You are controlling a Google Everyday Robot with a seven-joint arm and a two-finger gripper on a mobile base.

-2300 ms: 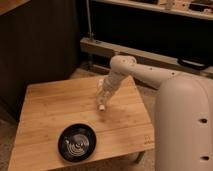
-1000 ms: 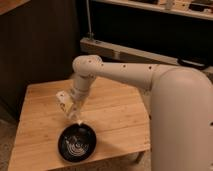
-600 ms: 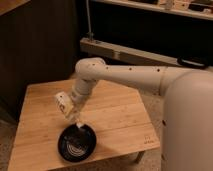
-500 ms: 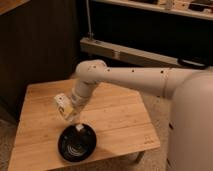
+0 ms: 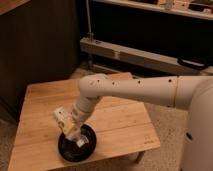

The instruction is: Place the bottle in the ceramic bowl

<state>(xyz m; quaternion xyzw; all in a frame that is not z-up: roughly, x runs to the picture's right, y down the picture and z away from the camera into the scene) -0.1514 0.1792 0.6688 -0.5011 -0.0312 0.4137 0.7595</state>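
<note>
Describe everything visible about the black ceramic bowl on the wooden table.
The round, shallow, glossy black ceramic bowl sits upright near the front edge of the light wooden slatted table, toward its left side. Its rim catches faint highlights; part of its inside is hidden by the robot's white-and-yellow gripper, which reaches down over the bowl's left half. A small pale object, probably the slim white bottle, shows at the gripper's tip inside the bowl. Whether it touches the bowl's surface cannot be told.
</note>
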